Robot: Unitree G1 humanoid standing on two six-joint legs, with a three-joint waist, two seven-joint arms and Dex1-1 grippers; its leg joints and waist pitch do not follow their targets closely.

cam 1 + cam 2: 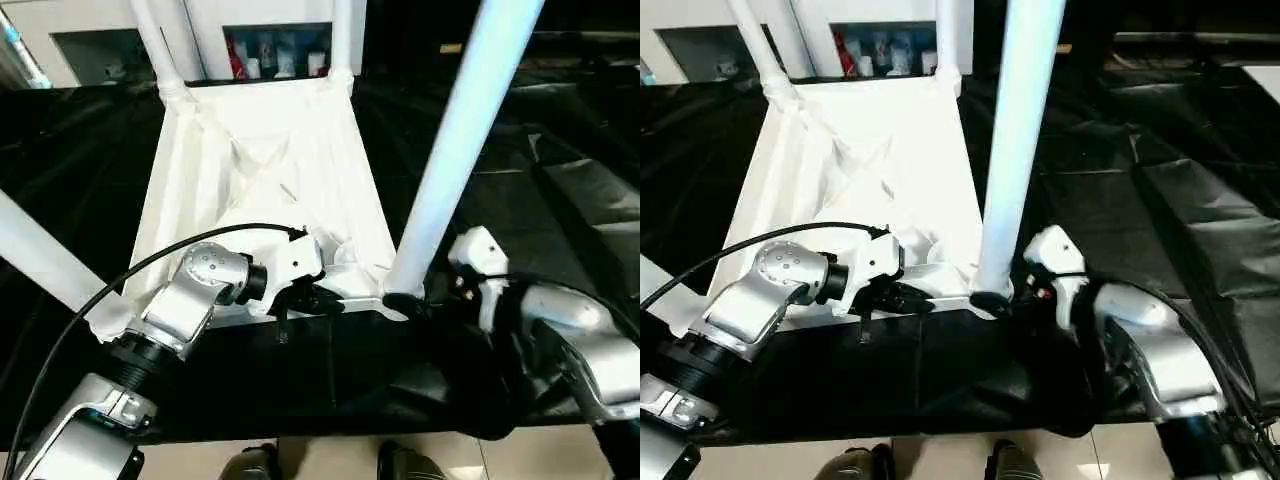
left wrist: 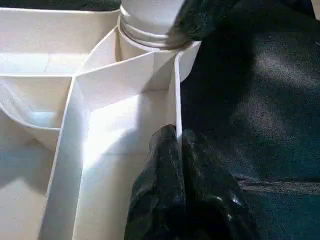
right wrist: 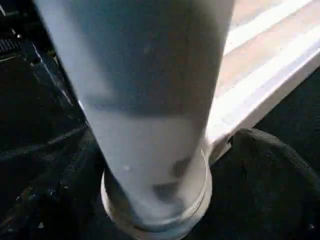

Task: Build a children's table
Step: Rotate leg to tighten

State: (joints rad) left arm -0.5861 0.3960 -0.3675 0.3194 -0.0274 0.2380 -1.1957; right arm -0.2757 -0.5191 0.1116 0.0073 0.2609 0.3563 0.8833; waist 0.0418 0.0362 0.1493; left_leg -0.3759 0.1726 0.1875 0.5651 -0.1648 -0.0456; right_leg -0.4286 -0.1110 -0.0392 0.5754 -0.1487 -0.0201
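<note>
The children's table lies upside down, its white ribbed top (image 1: 270,170) facing up on a black sheet. Legs stand in its corner sockets: two at the far corners (image 1: 160,50) (image 1: 342,35), one at the near left (image 1: 40,260), one at the near right (image 1: 460,140). My left gripper (image 1: 300,298) is shut on the top's near rim wall (image 2: 176,100), close to the near-right socket. My right gripper (image 3: 160,200) is open, with a black finger (image 3: 270,170) on either side of the near-right leg's base (image 3: 155,165).
A black sheet (image 1: 560,200) covers the work surface around the top. Shelves with small items (image 1: 270,50) stand behind the far rim. A black cable (image 1: 120,280) arcs over my left forearm. Dark shoes (image 1: 250,465) show at the near edge.
</note>
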